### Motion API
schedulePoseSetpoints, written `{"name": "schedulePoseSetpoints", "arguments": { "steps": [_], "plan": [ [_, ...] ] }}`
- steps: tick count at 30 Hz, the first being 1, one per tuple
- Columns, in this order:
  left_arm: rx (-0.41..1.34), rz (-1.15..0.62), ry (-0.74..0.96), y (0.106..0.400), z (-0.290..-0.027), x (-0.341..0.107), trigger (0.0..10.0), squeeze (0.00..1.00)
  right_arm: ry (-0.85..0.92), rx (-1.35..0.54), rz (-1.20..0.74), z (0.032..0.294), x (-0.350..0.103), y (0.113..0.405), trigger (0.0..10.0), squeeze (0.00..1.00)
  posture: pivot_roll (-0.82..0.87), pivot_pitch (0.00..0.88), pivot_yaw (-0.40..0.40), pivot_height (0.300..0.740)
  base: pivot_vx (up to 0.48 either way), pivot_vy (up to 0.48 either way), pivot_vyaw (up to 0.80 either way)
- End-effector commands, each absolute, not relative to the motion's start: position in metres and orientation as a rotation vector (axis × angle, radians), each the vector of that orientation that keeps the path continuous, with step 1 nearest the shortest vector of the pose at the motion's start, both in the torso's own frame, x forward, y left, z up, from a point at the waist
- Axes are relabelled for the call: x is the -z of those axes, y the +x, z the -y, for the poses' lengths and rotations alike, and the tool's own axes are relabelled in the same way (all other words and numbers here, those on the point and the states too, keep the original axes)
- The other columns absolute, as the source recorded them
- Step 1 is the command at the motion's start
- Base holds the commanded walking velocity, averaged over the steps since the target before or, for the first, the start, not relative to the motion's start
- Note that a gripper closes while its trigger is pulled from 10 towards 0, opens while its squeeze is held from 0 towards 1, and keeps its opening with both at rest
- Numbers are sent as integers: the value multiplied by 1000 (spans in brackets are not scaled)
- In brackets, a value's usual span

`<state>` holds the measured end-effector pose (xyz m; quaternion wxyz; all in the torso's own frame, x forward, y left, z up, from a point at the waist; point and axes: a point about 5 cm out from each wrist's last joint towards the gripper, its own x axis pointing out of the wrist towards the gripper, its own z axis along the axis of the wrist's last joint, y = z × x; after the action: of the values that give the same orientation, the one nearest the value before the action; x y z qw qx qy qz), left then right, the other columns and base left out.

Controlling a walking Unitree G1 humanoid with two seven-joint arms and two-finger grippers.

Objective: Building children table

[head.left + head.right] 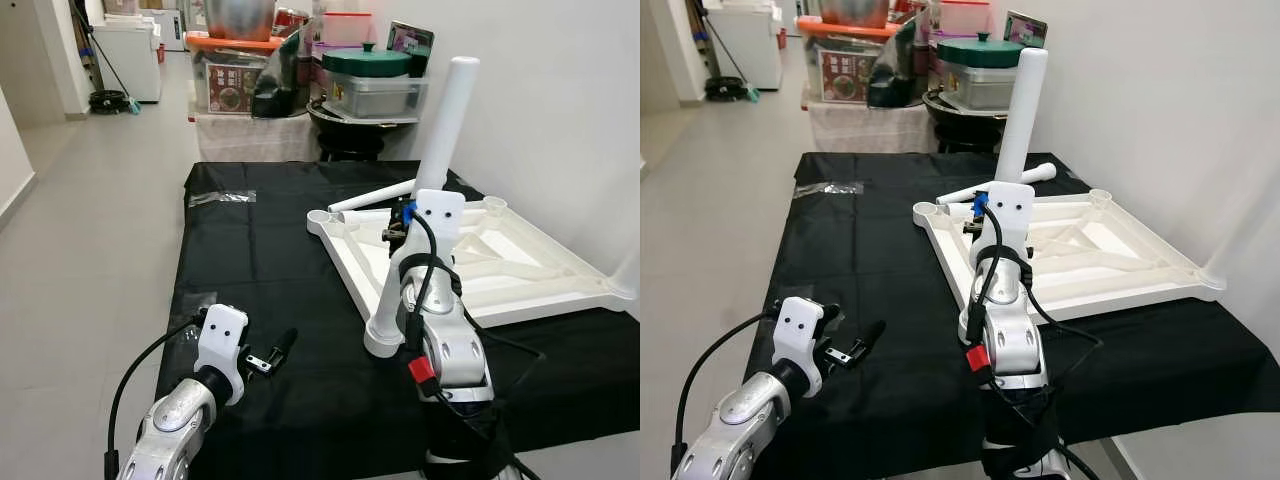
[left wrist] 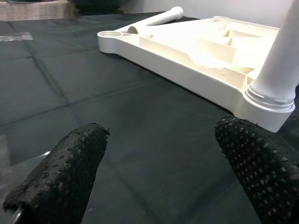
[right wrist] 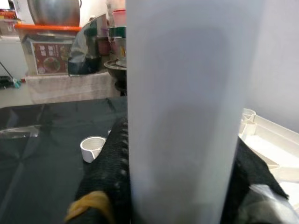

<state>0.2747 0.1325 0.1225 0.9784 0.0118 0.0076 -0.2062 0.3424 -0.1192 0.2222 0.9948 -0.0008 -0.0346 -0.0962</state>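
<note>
On the black-draped work surface, seen from the head, a white plastic child's tabletop lies upside down; one white tubular leg stands in its near corner socket, another white leg lies behind. Left wrist view: the left gripper hovers, fingers apart. Right wrist view: the right gripper clamps the upright leg.

Black cloth-covered table against a plain white wall on the right. Grey tiled floor runs left and back. Behind the table, a cluttered stand with green-lidded container, steel pot, orange tray. White cabinet and mop at far left. Even indoor light.
</note>
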Motion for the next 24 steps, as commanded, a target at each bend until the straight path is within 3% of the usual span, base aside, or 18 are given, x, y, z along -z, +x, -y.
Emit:
{"name": "schedulePoseSetpoints", "arguments": {
  "steps": [1, 6, 7, 10, 12, 13, 16, 18, 22, 23, 24],
  "plan": [
    [424, -33, 30, 275, -131, -119, 10000, 0, -2, 226, -14, 136, -195, 344, 10000, 1000, 100, 0, -93, 740, 0, 0, 0],
    [422, -29, 31, 276, -132, -120, 10000, 0, 13, 162, 25, 148, -202, 351, 10000, 1000, 102, 0, -94, 740, 0, 0, 0],
    [422, -29, 32, 276, -132, -120, 10000, 0, 43, 65, 61, 150, -209, 356, 10000, 0, 100, 0, -93, 740, 0, 0, 0],
    [422, -29, 31, 275, -132, -120, 10000, 0, 62, -103, 131, 154, -221, 360, 10000, 0, 98, 0, -91, 740, 0, 0, 0],
    [422, -29, 31, 275, -132, -120, 10000, 0, 62, -103, 131, 154, -221, 360, 10000, 0, 98, 0, -91, 740, 0, 0, 0],
    [428, -31, 31, 274, -131, -119, 10000, 0, 11, -315, 195, 167, -233, 359, 10000, 0, 98, 0, -91, 740, 0, 0, 0],
    [430, -30, 32, 274, -131, -119, 10000, 0, -1, -452, 205, 171, -237, 357, 10000, 0, 97, 0, -89, 740, 0, 0, 0],
    [432, -29, 36, 276, -131, -119, 10000, 0, 3, -676, 180, 172, -235, 350, 10000, 0, 98, 0, -89, 740, 0, 0, 0],
    [433, -27, 39, 276, -131, -120, 10000, 0, 1, -799, 168, 163, -230, 344, 10000, 0, 103, 0, -91, 740, 0, 0, 0],
    [432, -27, 40, 276, -131, -120, 10000, 0, 11, -851, 184, 155, -227, 342, 2118, 0, 109, 0, -93, 740, 0, 0, 0],
    [430, -27, 41, 276, -132, -120, 10000, 0, 22, -875, 186, 149, -224, 341, 0, 0, 109, 0, -93, 740, 0, 0, 0]
  ]
}}
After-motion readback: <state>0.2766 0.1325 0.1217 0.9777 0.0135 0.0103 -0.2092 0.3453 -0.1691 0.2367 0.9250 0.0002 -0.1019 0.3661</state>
